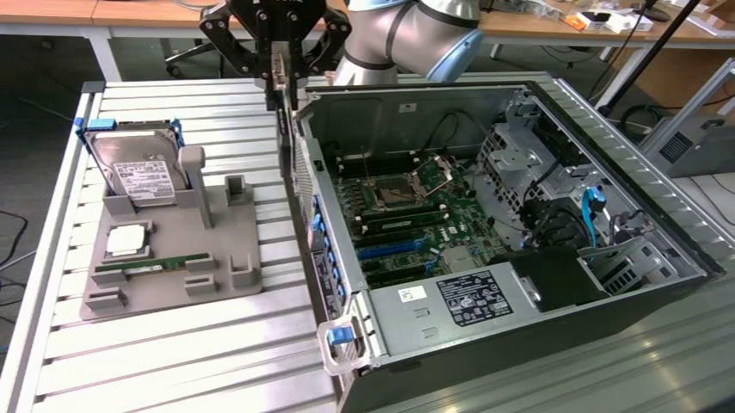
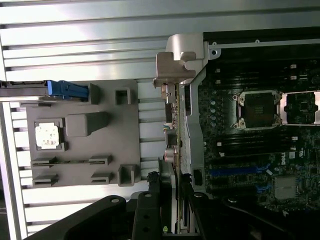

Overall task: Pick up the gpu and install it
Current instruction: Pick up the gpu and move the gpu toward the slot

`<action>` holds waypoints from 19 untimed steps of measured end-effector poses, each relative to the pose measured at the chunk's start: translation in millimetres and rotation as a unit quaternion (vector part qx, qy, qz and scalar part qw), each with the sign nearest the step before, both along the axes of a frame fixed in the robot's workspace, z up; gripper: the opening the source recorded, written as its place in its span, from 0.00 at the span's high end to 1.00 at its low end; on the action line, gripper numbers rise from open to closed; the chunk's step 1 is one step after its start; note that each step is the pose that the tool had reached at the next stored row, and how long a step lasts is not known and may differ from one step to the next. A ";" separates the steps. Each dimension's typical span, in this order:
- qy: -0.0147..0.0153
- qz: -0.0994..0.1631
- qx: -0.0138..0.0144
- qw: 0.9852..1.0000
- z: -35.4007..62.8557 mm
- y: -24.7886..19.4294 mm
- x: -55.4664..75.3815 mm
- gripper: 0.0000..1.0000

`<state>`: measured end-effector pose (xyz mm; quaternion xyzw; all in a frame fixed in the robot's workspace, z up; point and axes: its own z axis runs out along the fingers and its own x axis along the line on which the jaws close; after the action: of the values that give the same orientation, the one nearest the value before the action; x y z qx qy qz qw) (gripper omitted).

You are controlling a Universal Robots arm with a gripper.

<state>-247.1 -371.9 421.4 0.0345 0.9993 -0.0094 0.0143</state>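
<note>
One case [image 1: 391, 116] stands on one slatted table [image 1: 172, 366]. Inside the case there are one socket [image 1: 398, 191], one blue slot [image 1: 385, 249] and one labelled power supply [image 1: 471, 297]. Beside the case, on the exterior view's left, is one grey holder [image 1: 172, 288]. It carries one hard drive [image 1: 138, 172], one CPU [image 1: 126, 241] and one RAM stick [image 1: 151, 262]. Above the case's edge nearest the holder is one gripper [image 1: 279, 77], clamped on one gpu [image 1: 284, 129].
</note>
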 end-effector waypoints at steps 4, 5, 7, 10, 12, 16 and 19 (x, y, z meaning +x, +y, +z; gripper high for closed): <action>0.000 0.000 0.000 1.000 0.0 0.0 2.0 0.73; 0.000 0.000 0.000 1.000 0.0 0.0 2.6 0.73; 0.000 0.000 0.000 1.000 0.0 0.0 3.2 0.73; 0.000 0.000 0.000 1.000 0.0 0.0 4.7 0.73; 0.000 0.000 0.000 1.000 0.0 0.0 5.4 0.73; 0.000 0.000 0.000 1.000 0.0 0.0 7.4 0.73; 0.000 0.000 0.000 1.000 0.0 0.0 8.6 0.73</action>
<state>-238.6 -371.9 421.4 0.0345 0.9993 -0.0094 0.0142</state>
